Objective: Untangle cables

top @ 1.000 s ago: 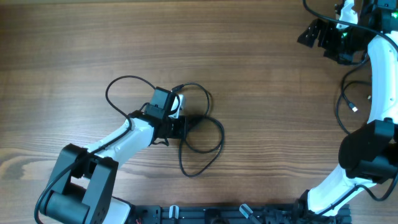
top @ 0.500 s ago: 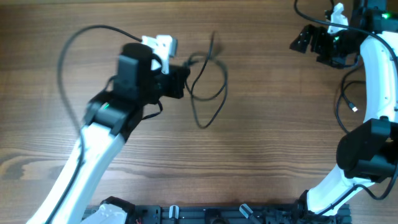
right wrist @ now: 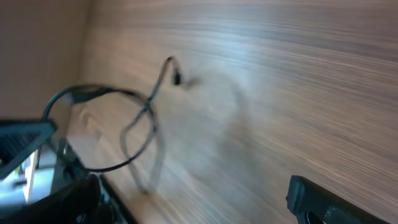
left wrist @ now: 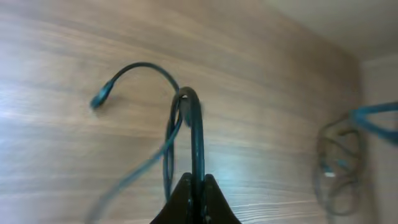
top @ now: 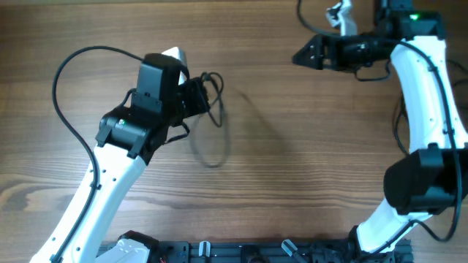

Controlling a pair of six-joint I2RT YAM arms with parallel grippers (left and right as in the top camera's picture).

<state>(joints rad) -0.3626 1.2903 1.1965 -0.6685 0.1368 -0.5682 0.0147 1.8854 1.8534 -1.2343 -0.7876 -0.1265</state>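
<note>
My left gripper is raised above the table left of centre, shut on the thin black cables. Their loops hang bunched and blurred below it. In the left wrist view the jaws pinch a cable that arches up and over, and a plug end sticks out to the left. My right gripper reaches in from the top right, open and empty, well apart from the cables. In the right wrist view its fingers stand wide, with the hanging loop far ahead.
The left arm's own thick black wire arcs out over the table's left side. A thin dark cord lies by the right arm's base. A blurred coil shows at the right edge of the left wrist view. The wooden table lies beneath.
The left arm has lifted the cables off the table and carried them up and left, so the loops now hang bunched. The right arm has swung left towards the middle.
</note>
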